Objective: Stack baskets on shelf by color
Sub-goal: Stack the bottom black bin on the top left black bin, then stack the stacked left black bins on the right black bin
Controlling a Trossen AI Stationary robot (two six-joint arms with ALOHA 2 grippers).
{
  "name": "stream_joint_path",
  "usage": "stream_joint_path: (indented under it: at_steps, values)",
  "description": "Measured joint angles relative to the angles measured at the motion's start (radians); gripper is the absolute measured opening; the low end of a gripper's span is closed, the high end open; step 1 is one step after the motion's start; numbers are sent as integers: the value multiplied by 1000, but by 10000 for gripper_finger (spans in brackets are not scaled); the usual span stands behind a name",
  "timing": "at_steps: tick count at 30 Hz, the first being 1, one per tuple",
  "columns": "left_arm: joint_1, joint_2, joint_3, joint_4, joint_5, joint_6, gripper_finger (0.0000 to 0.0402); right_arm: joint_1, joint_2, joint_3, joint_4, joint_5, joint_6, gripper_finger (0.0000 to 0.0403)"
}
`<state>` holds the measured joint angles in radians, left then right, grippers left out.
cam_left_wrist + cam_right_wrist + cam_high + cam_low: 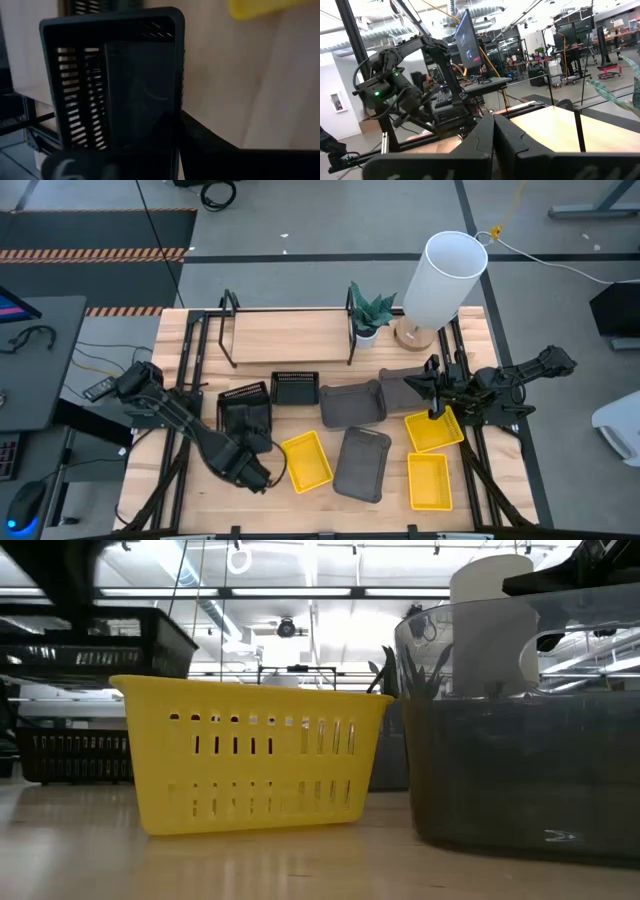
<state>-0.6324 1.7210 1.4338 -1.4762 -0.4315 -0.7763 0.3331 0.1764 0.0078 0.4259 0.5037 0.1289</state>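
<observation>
Left gripper [248,468] clamped on the near rim of a black basket [246,412], long axis running from the fingers toward the shelf [290,337] beyond. Nearer that basket than the right gripper [436,412], fingers pressed together, hanging empty over a yellow basket [434,430].

This is looking like a robotics lab in an open-plan industrial office: exposed ducts [470,10] and pipes are running under a bare ceiling, and strip lights [480,592] are glowing overhead. Desks with monitors [470,40] and a seated person [426,82] are filling the room behind a wooden surface [260,335] in a black frame, while hazard-striped tape [95,253] is lying across the grey floor.
</observation>
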Motion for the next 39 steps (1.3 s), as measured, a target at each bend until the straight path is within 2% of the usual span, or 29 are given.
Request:
stream_joint_path:
  at_steps: [4, 9, 15, 22, 28, 34, 39]
  values:
    - [54, -1, -24, 19, -9, -69, 16, 0, 0, 0, 0, 0, 0, 12]
    - [109, 0, -146, 42, -28, -120, 17, 0, 0, 0, 0, 0, 0, 12]
    - [146, 0, -246, 116, -36, -66, 27, 0, 0, 0, 0, 0, 0, 12]
    - [145, 0, -283, 218, -17, 3, 24, 0, 0, 0, 0, 0, 0, 12]
    - [144, 0, -283, 205, -12, 6, 83, 0, 0, 0, 0, 0, 0, 12]
    - [144, 0, -282, 206, 48, 65, 149, 0, 0, 0, 0, 0, 0, 12]
    - [144, 0, -282, 230, 86, 91, 177, 0, 0, 0, 0, 0, 0, 12]
